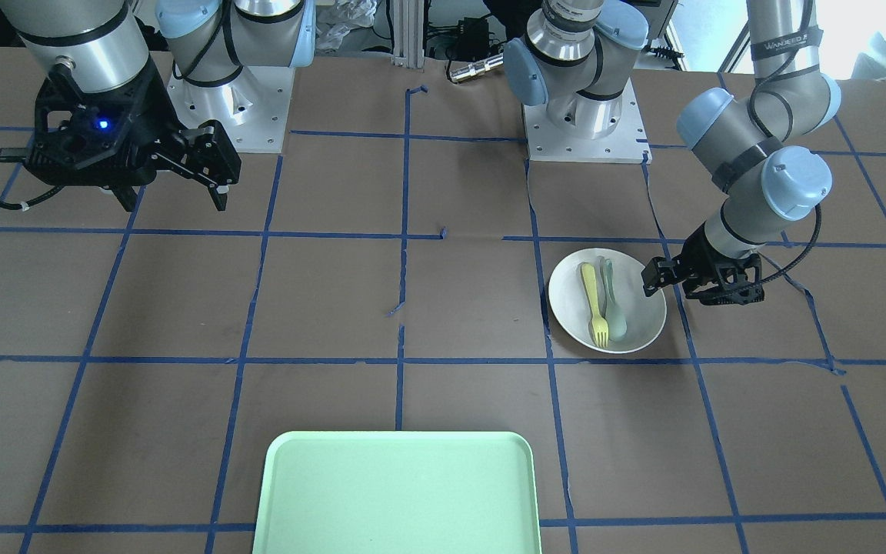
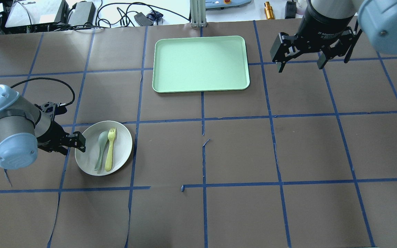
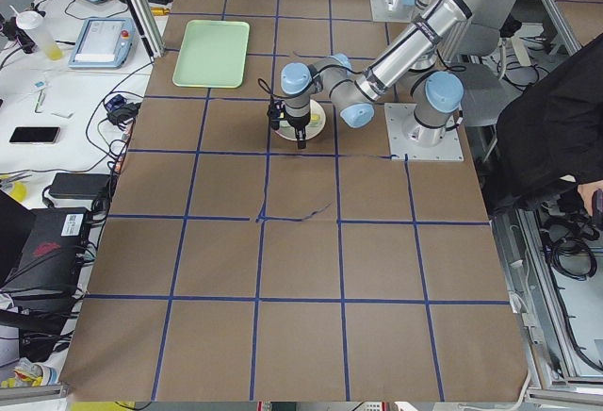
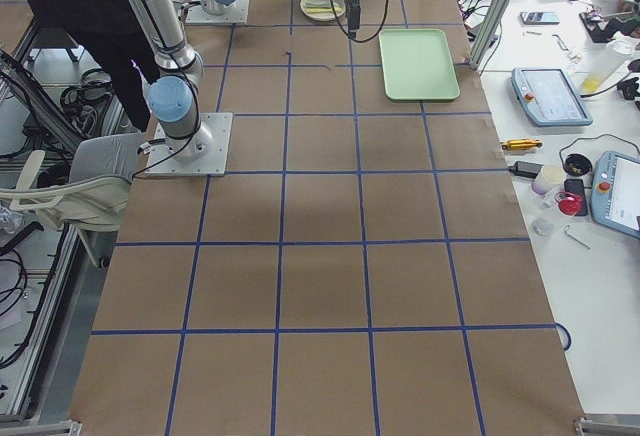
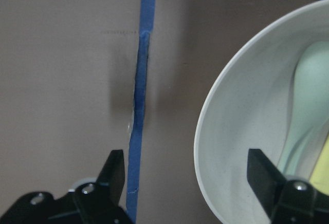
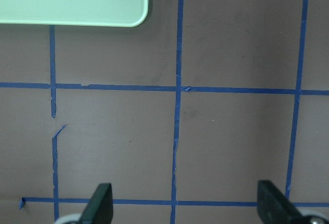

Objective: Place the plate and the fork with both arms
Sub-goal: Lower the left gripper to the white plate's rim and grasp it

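Our left gripper sits wide open across the plate rim; next we squeeze. Our right gripper hangs wide open, far right.

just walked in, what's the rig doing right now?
The left gripper is down at the plate, jaws open with the rim between them, not closed on it. The fork and a spoon lie side by side in the plate. The right gripper hangs open above the table, beside the green tray.
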